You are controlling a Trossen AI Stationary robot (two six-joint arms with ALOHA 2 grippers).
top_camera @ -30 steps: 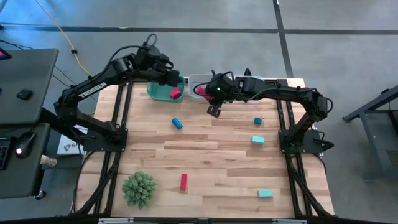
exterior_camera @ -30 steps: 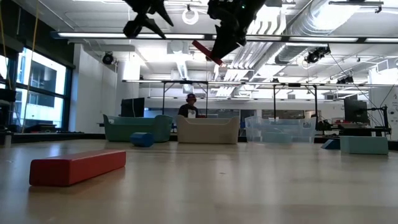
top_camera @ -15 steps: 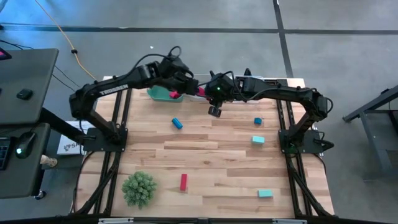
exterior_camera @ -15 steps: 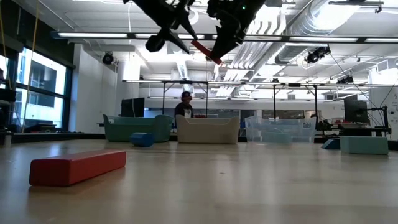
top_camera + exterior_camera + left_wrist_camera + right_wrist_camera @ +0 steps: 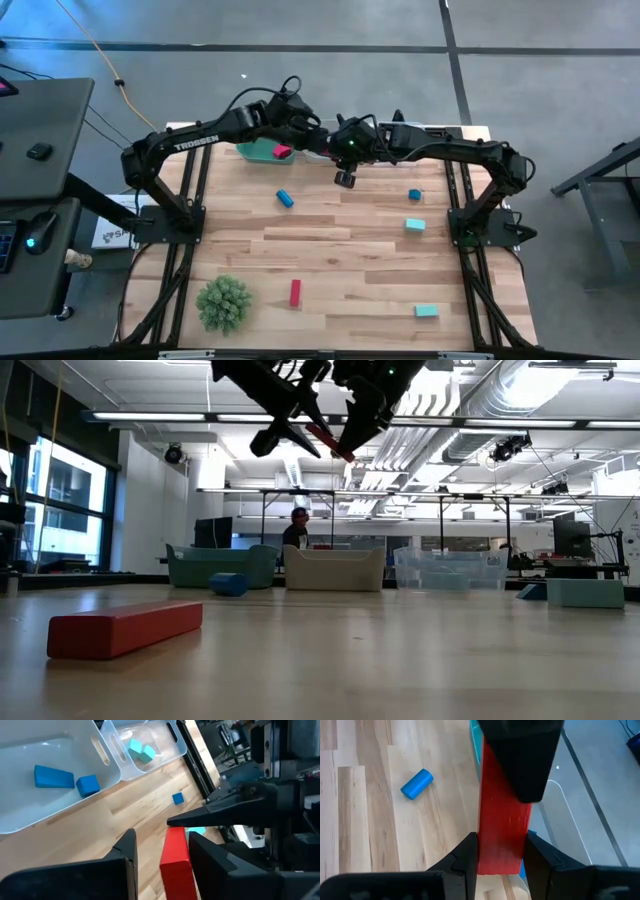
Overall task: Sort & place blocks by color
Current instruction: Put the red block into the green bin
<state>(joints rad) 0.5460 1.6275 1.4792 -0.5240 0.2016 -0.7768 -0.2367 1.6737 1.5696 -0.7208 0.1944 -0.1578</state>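
Meeting above the bins from the high view, right gripper [image 5: 337, 152] squeezing the red bar [image 5: 501, 825] tight between both fingers in the right wrist view, left gripper [image 5: 161, 851] nearly closed around its other end, probably taking it for the green bin [image 5: 256, 152].

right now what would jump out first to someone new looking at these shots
Both arms meet high over the table's far edge near the bins, sharing one red bar: the right gripper is shut on it while the left gripper's fingers straddle its other end. Below, another red block lies loose near the green spiky ball.
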